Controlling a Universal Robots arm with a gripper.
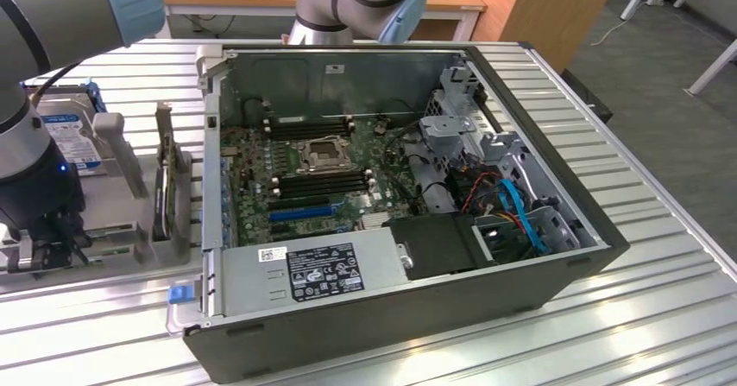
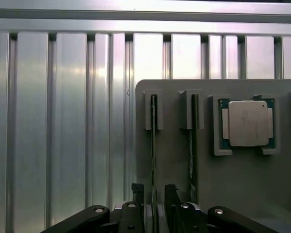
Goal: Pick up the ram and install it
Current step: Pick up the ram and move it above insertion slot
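Note:
Two ram sticks stand on edge in slots of a grey holder block [image 2: 174,165]. In the wrist view one ram [image 2: 153,145] runs as a thin line straight into the gap of my gripper [image 2: 154,191]. The second ram [image 2: 191,145] stands one slot over. My gripper is open, with one finger [image 2: 137,190] on each side of the first stick and a small gap on both sides. In the exterior view my gripper [image 1: 44,230] hangs low over the holder at the exterior view's left, and a ram [image 1: 173,187] stands upright there.
A square silver processor chip [image 2: 247,124] lies in a pocket of the holder. A hard drive [image 1: 64,136] stands behind my arm. The open computer case [image 1: 553,274] lies on the slatted metal table [image 1: 645,334], with black memory slots [image 1: 324,184] beside the processor socket [image 1: 320,153].

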